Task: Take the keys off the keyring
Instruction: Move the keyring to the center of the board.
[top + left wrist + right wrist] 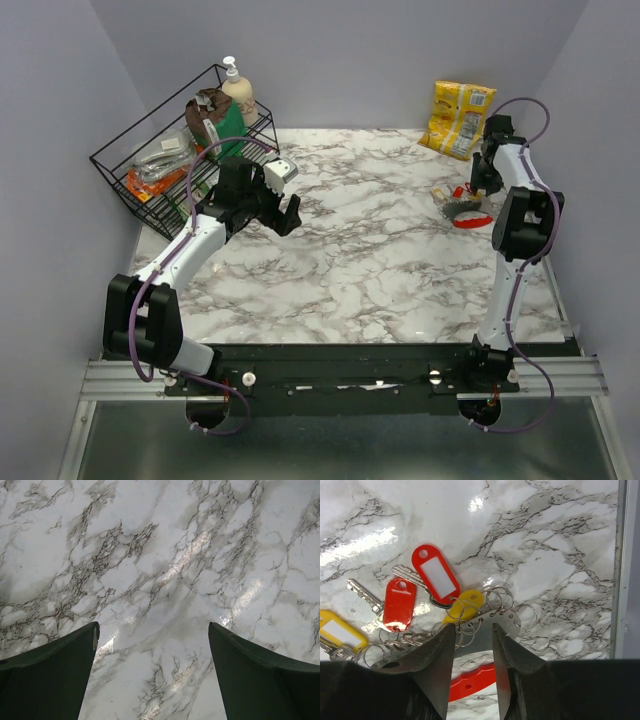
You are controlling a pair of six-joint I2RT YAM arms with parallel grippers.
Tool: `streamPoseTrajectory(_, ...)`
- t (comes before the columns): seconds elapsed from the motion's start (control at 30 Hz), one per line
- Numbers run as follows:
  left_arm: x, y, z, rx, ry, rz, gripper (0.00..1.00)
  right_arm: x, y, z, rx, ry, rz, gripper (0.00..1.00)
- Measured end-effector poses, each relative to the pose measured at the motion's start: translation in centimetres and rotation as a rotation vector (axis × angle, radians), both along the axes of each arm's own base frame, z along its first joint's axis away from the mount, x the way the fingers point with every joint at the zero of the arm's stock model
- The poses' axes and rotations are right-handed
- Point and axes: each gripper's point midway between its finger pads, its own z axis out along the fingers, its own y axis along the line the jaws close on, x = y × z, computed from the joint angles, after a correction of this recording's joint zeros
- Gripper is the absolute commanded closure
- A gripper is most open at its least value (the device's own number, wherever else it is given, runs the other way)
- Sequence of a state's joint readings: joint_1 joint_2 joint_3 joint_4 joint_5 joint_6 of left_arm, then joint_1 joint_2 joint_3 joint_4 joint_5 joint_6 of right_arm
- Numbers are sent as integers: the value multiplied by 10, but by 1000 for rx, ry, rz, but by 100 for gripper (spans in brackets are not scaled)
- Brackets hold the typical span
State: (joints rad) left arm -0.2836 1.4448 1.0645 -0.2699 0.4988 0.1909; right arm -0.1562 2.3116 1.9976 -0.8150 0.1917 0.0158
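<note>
The keys (435, 575) lie in a bunch on the marble, with red and yellow plastic tags and silvery blades. Several thin rings hang from a silvery curved plate with holes (520, 620). Under it lies the red curved loop of the keyring (475, 680). My right gripper (470, 630) hovers right over that plate, its jaws apart and nothing clamped between them. From above, the bunch (455, 200) and the red loop (468, 221) sit at the far right, with the right gripper (478, 188) at them. My left gripper (285, 210) is wide open over bare marble (152, 625).
A black wire basket (130, 170) with a soap bottle (238, 90) and packets stands at the back left. A yellow snack bag (458, 118) leans at the back right. The table's right edge (620, 580) runs close to the keys.
</note>
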Motion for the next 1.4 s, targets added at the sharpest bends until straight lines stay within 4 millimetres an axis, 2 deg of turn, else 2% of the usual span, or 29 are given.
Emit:
streamPoseTrajectory(0.1,0,0,0,0,0,0,1,0,0,2,-3,15,15,60)
streamPoseTrajectory(0.2,0,0,0,0,0,0,1,1,0,3,-1,29,27,67)
streamPoseTrajectory(0.3,0,0,0,-1,1,0,1,2,0,1,2,41,37,67)
streamPoseTrajectory(0.37,0,0,0,-1,1,0,1,0,2,-1,9,55,45,65)
streamPoseTrajectory(0.4,0,0,0,-1,1,0,1,-1,3,-2,15,60,49,59)
streamPoseTrajectory(0.47,0,0,0,-1,1,0,1,-2,5,-4,27,68,57,57)
streamPoseTrajectory(1.03,0,0,-1,-2,7,2,1,-4,20,-4,105,93,110,63)
streamPoseTrajectory(1.23,0,-1,-6,2,19,2,1,-11,29,-10,155,125,133,56)
streamPoseTrajectory(1.4,0,0,-6,2,19,2,1,-21,40,-21,211,151,175,54)
